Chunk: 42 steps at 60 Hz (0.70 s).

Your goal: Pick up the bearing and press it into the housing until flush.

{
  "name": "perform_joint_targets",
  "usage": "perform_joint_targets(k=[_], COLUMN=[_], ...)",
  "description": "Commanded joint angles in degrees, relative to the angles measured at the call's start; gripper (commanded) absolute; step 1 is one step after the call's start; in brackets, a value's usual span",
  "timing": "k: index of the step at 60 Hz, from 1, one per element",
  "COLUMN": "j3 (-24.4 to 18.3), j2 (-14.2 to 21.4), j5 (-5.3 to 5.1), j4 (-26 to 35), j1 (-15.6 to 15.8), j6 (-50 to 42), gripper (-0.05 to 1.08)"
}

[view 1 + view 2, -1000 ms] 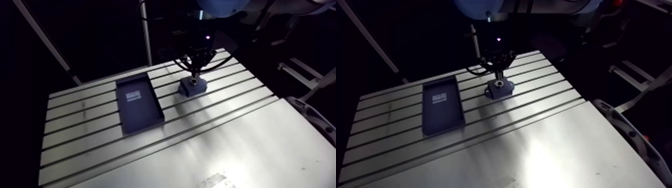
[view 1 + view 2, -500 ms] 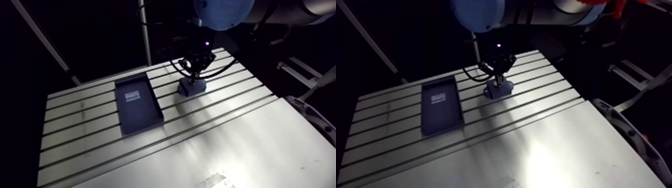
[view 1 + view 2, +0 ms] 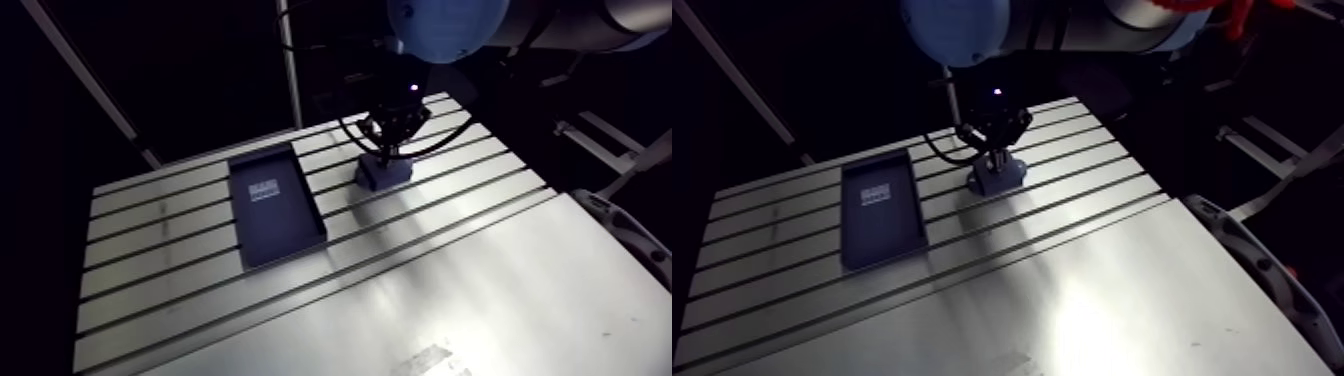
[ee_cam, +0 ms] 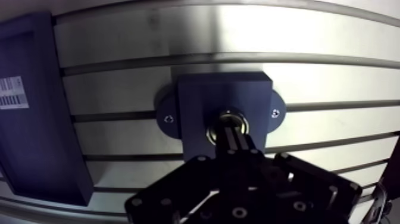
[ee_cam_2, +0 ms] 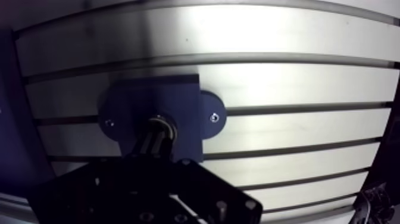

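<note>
Lowered since the earlier pictures, the black two-finger gripper (image 4: 233, 130) had come down from just above the block until its tips met it; you should discount the slight shift of the arm view itself. The slotted aluminium table (image 3: 480, 290) carried a shallow dark-blue rectangular tray (image 3: 275, 210) with a white label, lying beside and apart from the work. Under the gripper sat the dark-blue block housing (image 4: 202, 101), with a rounded, screwed ear on each side. The silver ring bearing (image 4: 212, 127) lay in the housing's central bore, directly beneath the fingertips, its axis upright and in line with them. The fingers were drawn together, with nothing seen between them, bearing on the ring's top. You would judge the next push to run straight down; whether the ring was flush could not be told.
</note>
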State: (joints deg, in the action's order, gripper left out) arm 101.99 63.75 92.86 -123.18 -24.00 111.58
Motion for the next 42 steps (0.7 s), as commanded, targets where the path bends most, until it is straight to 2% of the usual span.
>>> perform_joint_targets(k=[1,42], j3=[-0.1,-0.4], j2=[-0.1,-0.5], j5=[-0.01,-0.01], j4=[0.0,-0.1], j1=[0.0,0.1], j6=[0.0,0.1], gripper=[0.99,0.99])
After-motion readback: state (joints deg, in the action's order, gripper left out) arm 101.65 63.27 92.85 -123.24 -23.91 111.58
